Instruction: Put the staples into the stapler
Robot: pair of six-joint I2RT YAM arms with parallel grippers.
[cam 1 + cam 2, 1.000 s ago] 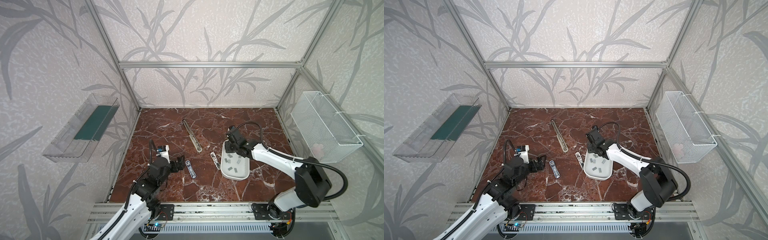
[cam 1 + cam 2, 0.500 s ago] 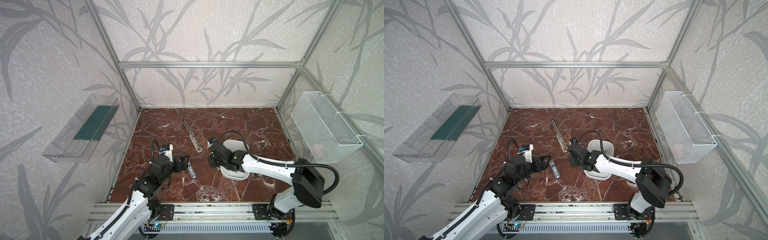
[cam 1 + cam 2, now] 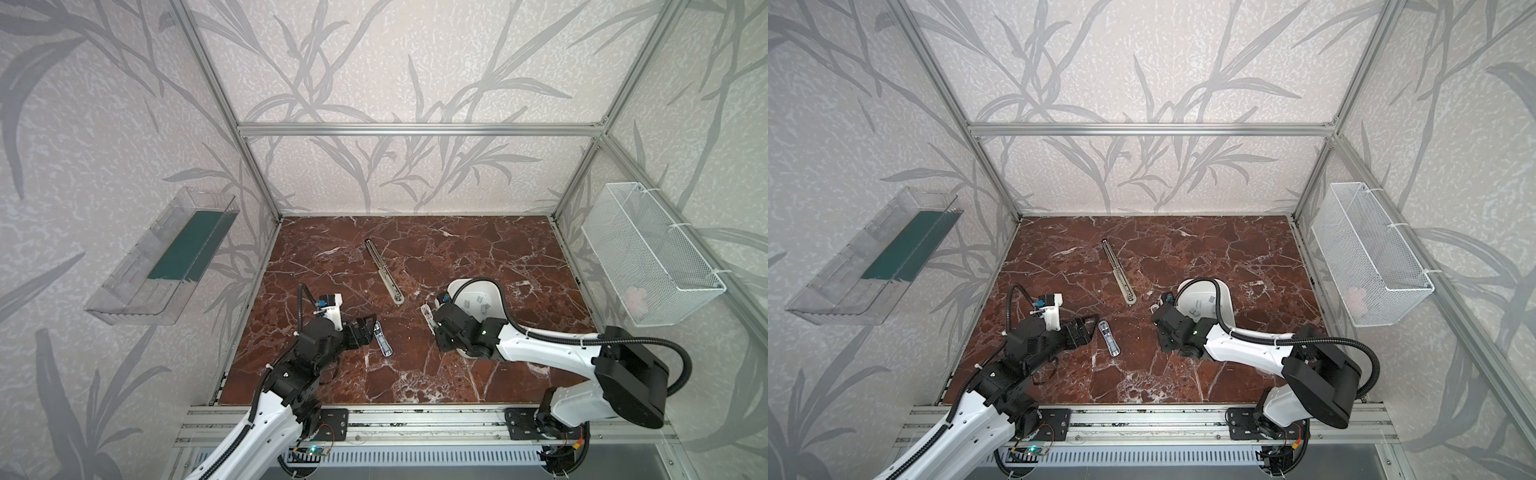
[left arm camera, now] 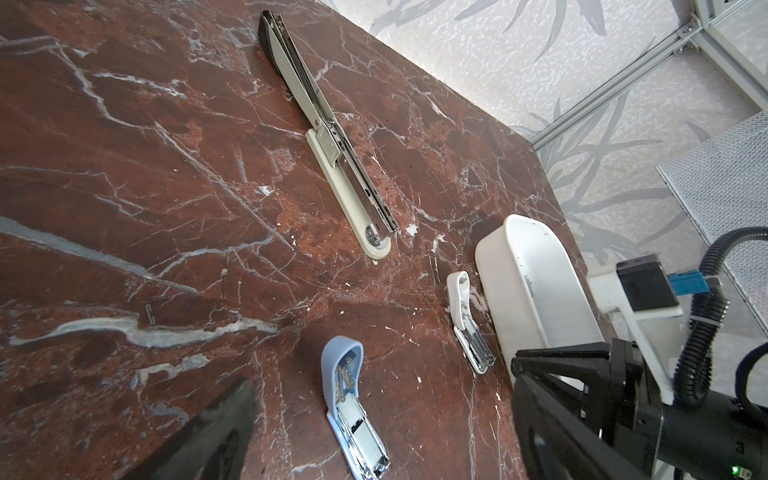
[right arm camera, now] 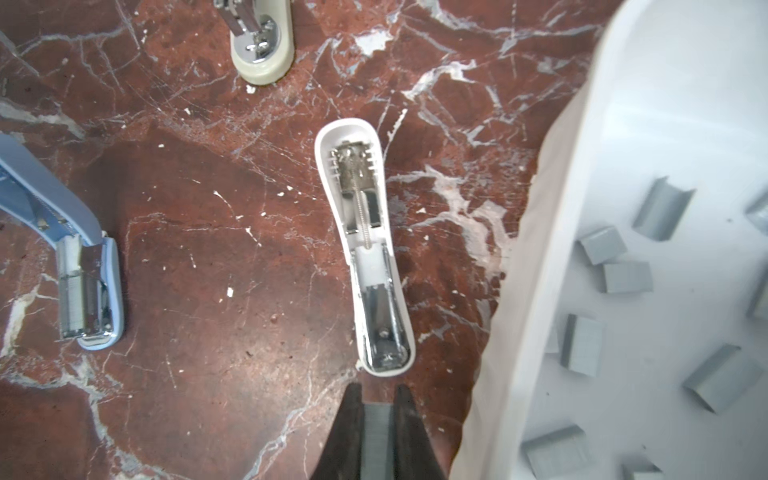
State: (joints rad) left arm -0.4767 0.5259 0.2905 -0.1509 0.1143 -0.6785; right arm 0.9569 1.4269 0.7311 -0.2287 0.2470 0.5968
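Note:
A small white stapler (image 5: 365,257) lies open on the marble, its metal channel bare. Just short of its front end my right gripper (image 5: 376,392) is shut on a grey strip of staples (image 5: 376,436). More staples (image 5: 582,345) lie loose in the white tray (image 5: 561,208) beside it. In both top views this gripper (image 3: 435,329) (image 3: 1160,328) is low at the tray's (image 3: 494,286) left edge. My left gripper (image 4: 380,374) (image 3: 368,330) is open, its fingers in the air short of an open blue stapler (image 4: 353,407) (image 3: 382,340) with staples in its channel.
A long beige stapler (image 3: 384,272) (image 4: 332,141) lies open towards the back middle. A wire basket (image 3: 648,253) hangs on the right wall and a clear bin (image 3: 166,257) on the left wall. One loose staple (image 4: 149,312) lies on the marble.
My right gripper has come out of the tray and moved left and nearer, down beside the white stapler. My left gripper has edged right, closer to the blue stapler.

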